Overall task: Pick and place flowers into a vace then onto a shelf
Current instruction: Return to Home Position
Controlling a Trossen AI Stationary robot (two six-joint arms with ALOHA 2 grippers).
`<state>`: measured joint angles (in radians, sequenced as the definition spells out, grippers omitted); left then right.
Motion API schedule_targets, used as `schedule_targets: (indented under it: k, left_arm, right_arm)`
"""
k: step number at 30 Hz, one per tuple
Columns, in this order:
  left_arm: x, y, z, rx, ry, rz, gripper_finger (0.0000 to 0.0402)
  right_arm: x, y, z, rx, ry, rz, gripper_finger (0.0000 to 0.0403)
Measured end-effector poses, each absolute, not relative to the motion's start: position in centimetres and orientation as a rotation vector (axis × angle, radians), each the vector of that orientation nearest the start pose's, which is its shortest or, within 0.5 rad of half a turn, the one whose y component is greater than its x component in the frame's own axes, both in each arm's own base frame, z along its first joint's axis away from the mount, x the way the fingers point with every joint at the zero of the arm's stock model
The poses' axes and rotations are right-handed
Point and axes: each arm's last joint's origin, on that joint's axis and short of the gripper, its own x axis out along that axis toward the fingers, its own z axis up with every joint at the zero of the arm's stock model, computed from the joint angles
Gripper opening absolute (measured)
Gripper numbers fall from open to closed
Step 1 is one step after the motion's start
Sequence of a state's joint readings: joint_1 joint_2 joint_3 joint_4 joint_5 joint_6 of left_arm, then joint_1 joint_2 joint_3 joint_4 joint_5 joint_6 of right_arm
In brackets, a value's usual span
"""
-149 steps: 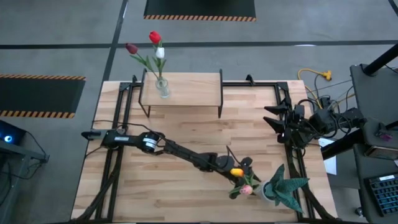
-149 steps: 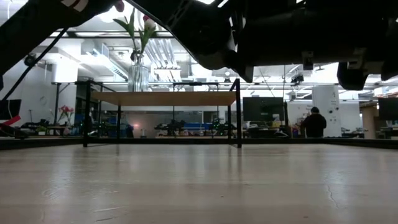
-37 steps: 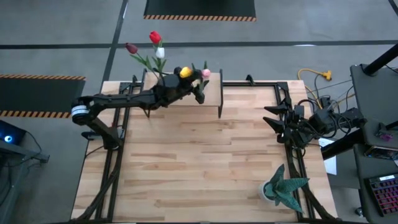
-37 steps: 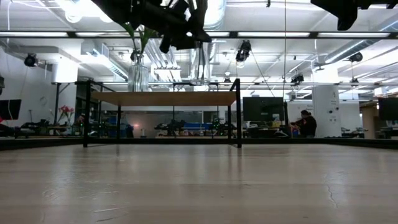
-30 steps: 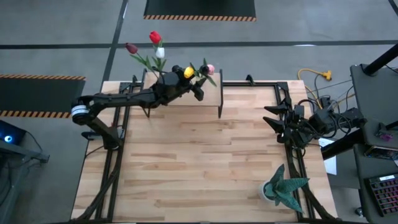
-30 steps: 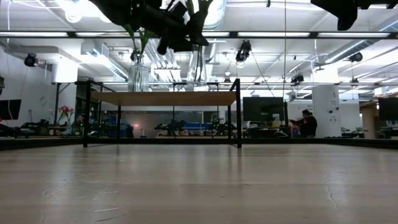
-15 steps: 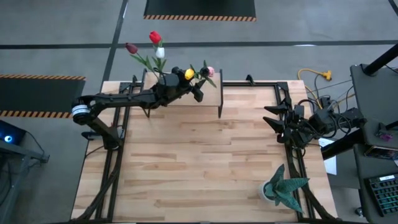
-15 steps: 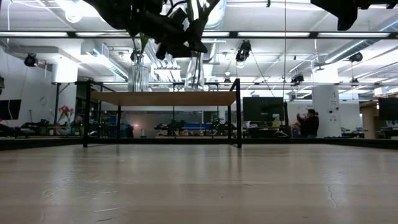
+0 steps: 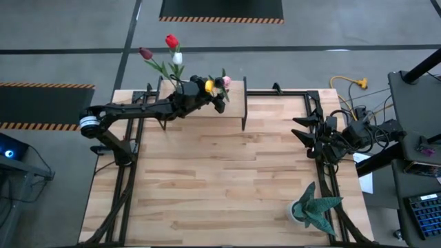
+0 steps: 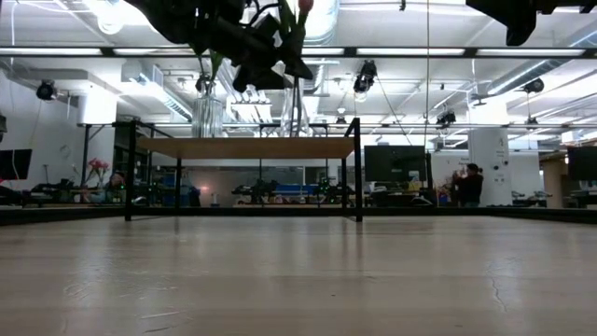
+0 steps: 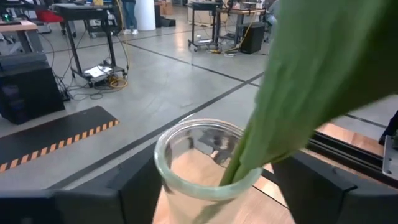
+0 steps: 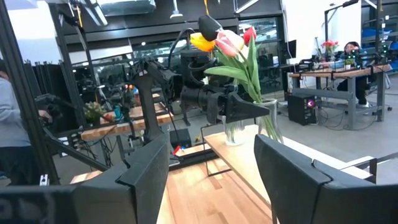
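Note:
My left gripper [image 9: 215,98] reaches over the shelf [image 9: 234,108], a light plank on black legs at the table's far edge. It is opening around a clear glass vase [image 11: 186,155] that holds a yellow tulip [image 9: 209,85] and a pink tulip [image 9: 225,81]. In the low view the vase [image 10: 295,112] has its base at the level of the plank top [image 10: 252,147]. A green leaf [image 11: 298,81] fills much of the left wrist view. My right gripper [image 12: 211,180] waits open at the table's right edge. My left gripper is letting go of the vase at its upper wall just under the rim [image 11: 163,163], its two fingers loosely around it, one on each side. The fingers [image 12: 231,107] come level from the table's left side. The vase stands upright, its base on or just above the shelf top.
A second glass vase [image 9: 180,96] with red, maroon and white tulips stands on the shelf's left part, close beside my left arm. A spiky green plant in a white pot [image 9: 311,207] sits at the near right corner. People move in the room beyond.
My left gripper has risen and moved across to the shelf, carrying the vase from the table's near right area to the plank's level. The tulip heads have since swung slightly toward the left and front.

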<state>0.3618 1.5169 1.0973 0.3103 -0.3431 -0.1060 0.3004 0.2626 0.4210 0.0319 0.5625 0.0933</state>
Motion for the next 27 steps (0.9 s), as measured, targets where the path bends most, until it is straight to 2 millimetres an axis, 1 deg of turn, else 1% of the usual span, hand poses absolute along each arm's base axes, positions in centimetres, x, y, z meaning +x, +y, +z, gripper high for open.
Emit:
schedule_targets:
  k: [7, 10, 17, 22, 27]
  left_arm:
    - [32.2, 13.2, 31.1, -0.097, 0.088, 0.704, 0.0347]
    - [32.1, 13.1, 31.2, -0.088, 0.1, 0.691, 0.0369]
    - [31.1, 12.6, 31.4, -0.089, 0.184, 0.681, 0.0377]
    - [30.0, 12.2, 32.2, -0.089, 0.214, 0.68, 0.0377]
    - [29.1, 11.3, 32.8, -0.088, 0.248, 0.658, 0.0377]
  right_arm:
    - [8.9, 1.1, 28.7, 0.172, -0.184, -0.253, 0.0224]
    - [8.9, 1.1, 28.7, 0.172, -0.184, -0.253, 0.0224]
    - [8.9, 1.1, 28.7, 0.17, -0.18, -0.253, 0.0224]
    - [8.9, 1.1, 28.7, 0.169, -0.179, -0.253, 0.0224]
    - [8.9, 1.1, 28.6, 0.148, -0.169, -0.255, 0.0224]
